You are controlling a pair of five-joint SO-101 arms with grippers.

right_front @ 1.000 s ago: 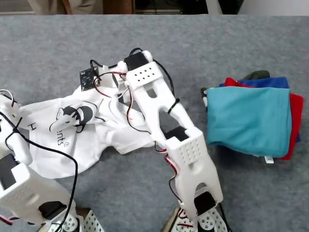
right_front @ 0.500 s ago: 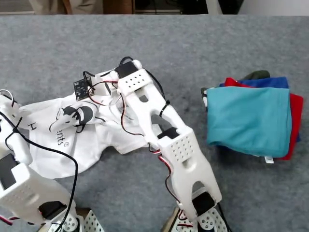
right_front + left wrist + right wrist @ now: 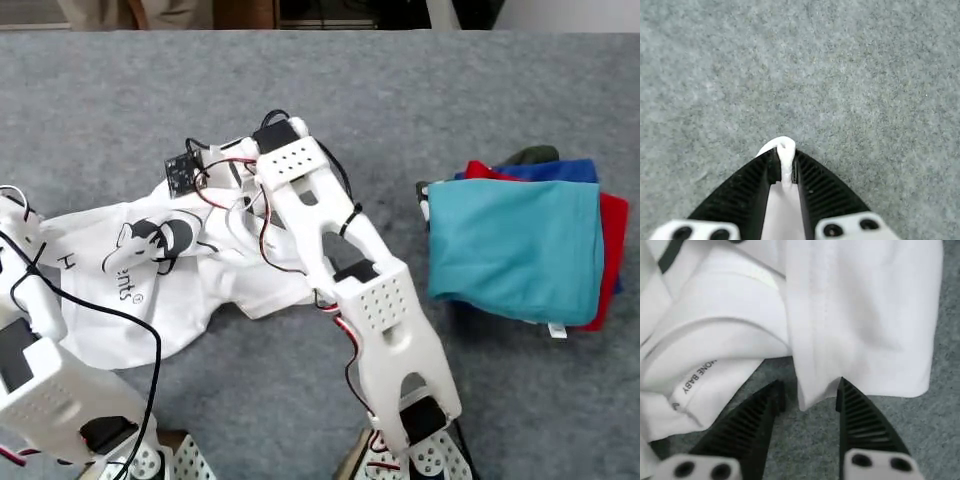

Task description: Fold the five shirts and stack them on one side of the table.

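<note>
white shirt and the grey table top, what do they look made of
White shirt: looks like soft matte knit, probably cotton; it slumps in loose folds and shows a stitched hem. Grey table top: seems covered in felt or short-pile carpet, matte, with a fuzzy speckled grain; exact fibre can't be told.

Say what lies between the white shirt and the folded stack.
Bare grey table, with the right arm standing over it, in the high view.
</note>
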